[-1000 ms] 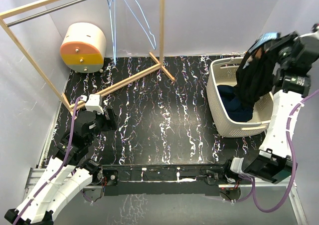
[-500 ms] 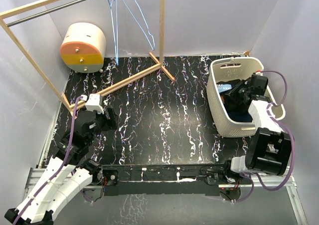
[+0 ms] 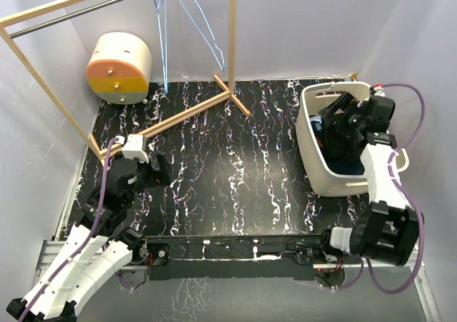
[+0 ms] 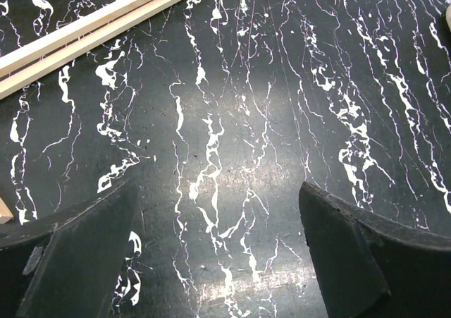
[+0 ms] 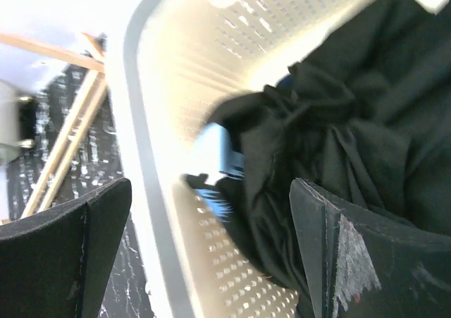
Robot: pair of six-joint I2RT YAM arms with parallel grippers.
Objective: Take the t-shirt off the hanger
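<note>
Right wrist view: right gripper (image 5: 211,254) hangs spread and empty just above the basket (image 5: 162,106). Inside it lies the bunched black shirt (image 5: 338,135), apparently delivered. Far left of the basket, left gripper (image 4: 215,254) waits spread, out of the way.

Bench (image 3: 235,158) – black surface with white marble-like veining, enclosed by plain white walls (image 3: 300,22).

Wooden garment rack (image 3: 231,29) – stands at the far left, base beams (image 4: 91,29) lying flat on the bench, metal rail (image 3: 86,11) across the top.

Small drawer cabinet – cream with orange and yellow drawer fronts, upright in the far left corner, just beside the rack.

Perforated white basket (image 3: 314,161) – upright at the right side of the bench, well apart from the rack.
</note>
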